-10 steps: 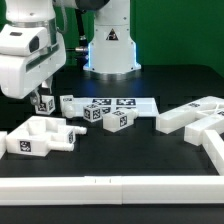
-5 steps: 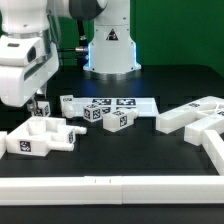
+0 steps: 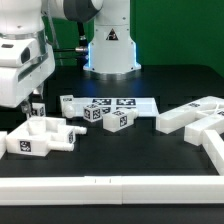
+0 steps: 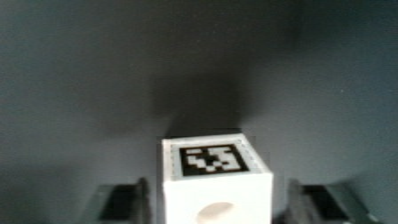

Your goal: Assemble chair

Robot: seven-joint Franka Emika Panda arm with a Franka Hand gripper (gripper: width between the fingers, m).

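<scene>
My gripper (image 3: 34,106) hangs low at the exterior view's left, just behind a large blocky white chair part (image 3: 40,138) that carries a tag. In the wrist view a small white block (image 4: 217,160), with a tag on top and a round hole in its near face, stands between my fingers (image 4: 125,200). A narrow dark gap shows on each side of it, so the gripper (image 4: 217,205) is open around the block without touching it. Three small tagged blocks (image 3: 68,103) (image 3: 96,112) (image 3: 118,121) lie on the table nearby.
The marker board (image 3: 128,103) lies flat mid-table. Long white chair bars and slabs (image 3: 195,115) lie at the exterior view's right. White border rails run along the front (image 3: 110,188) and right (image 3: 212,150). The robot base (image 3: 108,50) stands at the back.
My gripper has moved down and toward the exterior view's left, ending lower and closer to the large white part. The small block between my fingers has moved with the gripper; the other parts have not moved.
</scene>
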